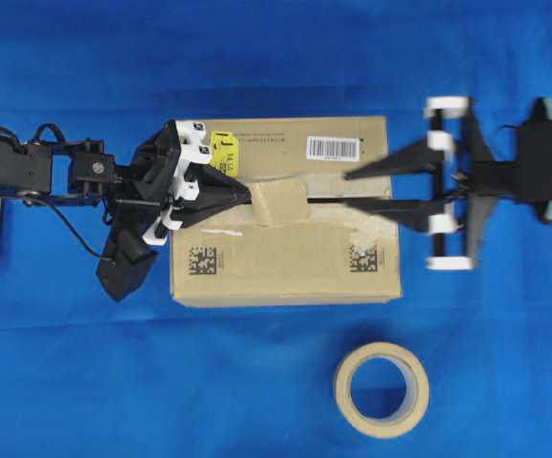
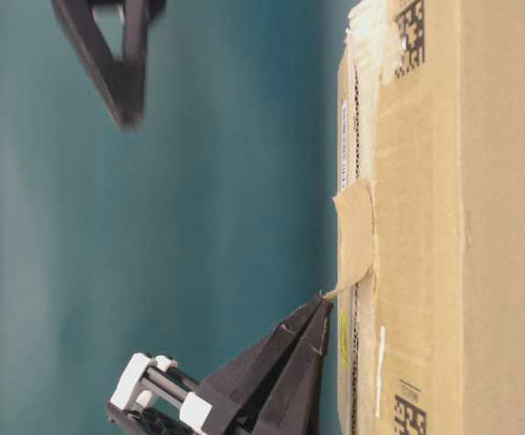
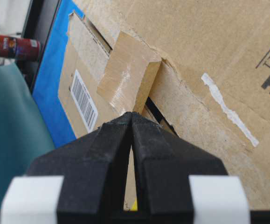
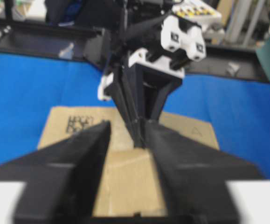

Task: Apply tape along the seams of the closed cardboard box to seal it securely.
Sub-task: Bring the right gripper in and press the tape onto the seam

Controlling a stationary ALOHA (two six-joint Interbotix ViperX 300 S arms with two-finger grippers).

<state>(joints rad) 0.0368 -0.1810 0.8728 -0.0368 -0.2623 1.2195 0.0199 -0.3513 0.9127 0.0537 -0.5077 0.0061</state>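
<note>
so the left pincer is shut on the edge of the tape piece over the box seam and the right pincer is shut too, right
Not quite. The left pincer is shut on the edge of the tape piece over the box seam, but the right pincer stands open, as the overhead view shows.

The left gripper (image 1: 242,196) is covering the seam's (image 1: 328,200) left stretch; motion is blurring the right gripper (image 4: 128,140) at the frame's right.

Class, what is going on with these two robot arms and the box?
They are taping a cardboard box shut. The left gripper is shut on one end of a small piece of tape lying across the seam. The right gripper hangs open above the box's other end, holding nothing. A tape roll lies beside the box.
</note>
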